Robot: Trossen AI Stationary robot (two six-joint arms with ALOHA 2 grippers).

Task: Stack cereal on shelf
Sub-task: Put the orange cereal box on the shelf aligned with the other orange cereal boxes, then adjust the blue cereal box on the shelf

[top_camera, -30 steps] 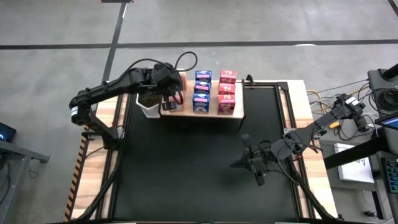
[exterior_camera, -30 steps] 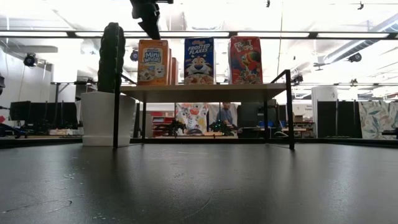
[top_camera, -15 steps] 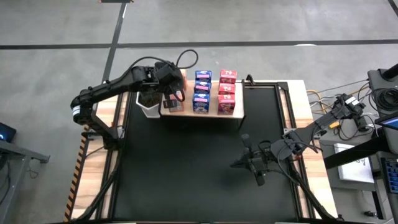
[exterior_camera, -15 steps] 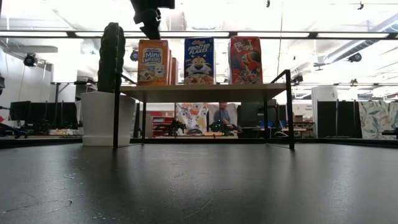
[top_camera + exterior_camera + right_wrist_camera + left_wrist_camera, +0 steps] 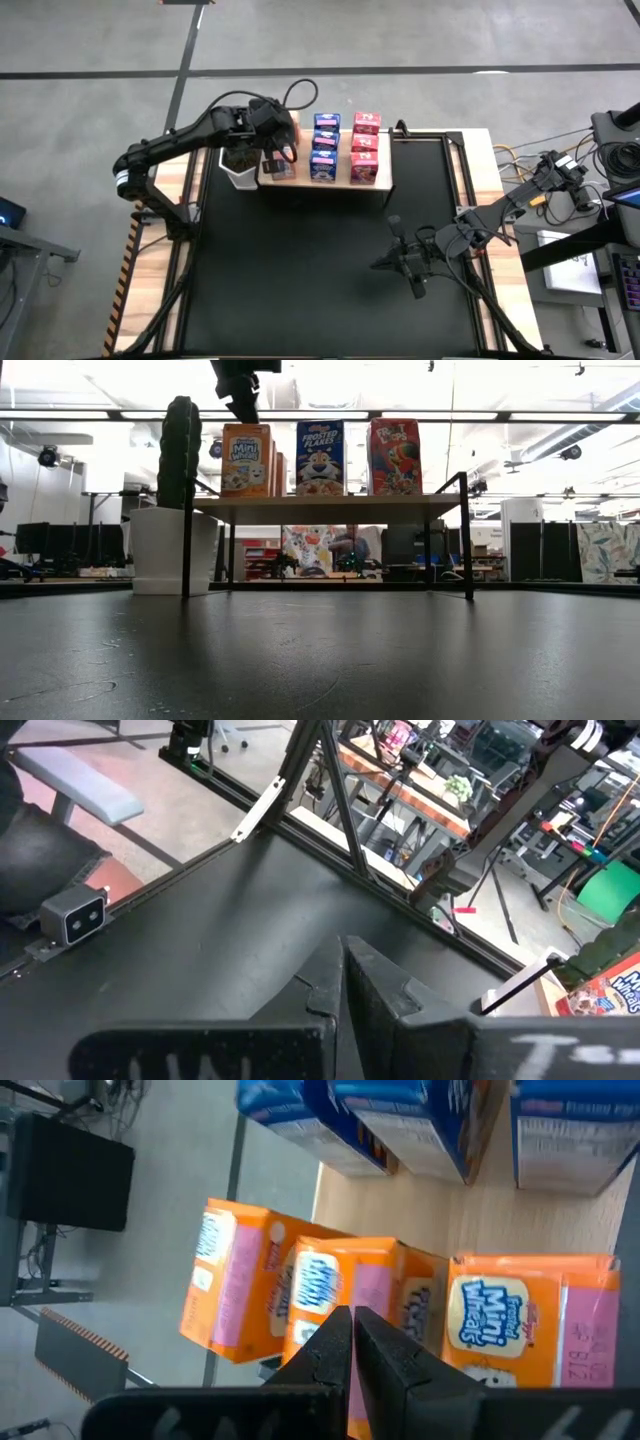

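Looking from its wrist, your left pincer (image 5: 352,1342) hangs closed, empty, above the shelf's (image 5: 343,184) orange boxes (image 5: 400,1305); overhead hides them.

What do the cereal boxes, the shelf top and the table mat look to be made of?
Cereal boxes: printed cardboard, slightly glossy, with folded edges and sharp corners. Shelf: light wood or wood-look board with visible grain, on thin dark legs, likely metal. Table mat: black, matte, probably rubber or vinyl; faint scuffs show in the low view.

Three rows of cereal boxes (image 5: 323,147) stand on the shelf (image 5: 300,181); a potted plant (image 5: 238,163) sits left beside it.
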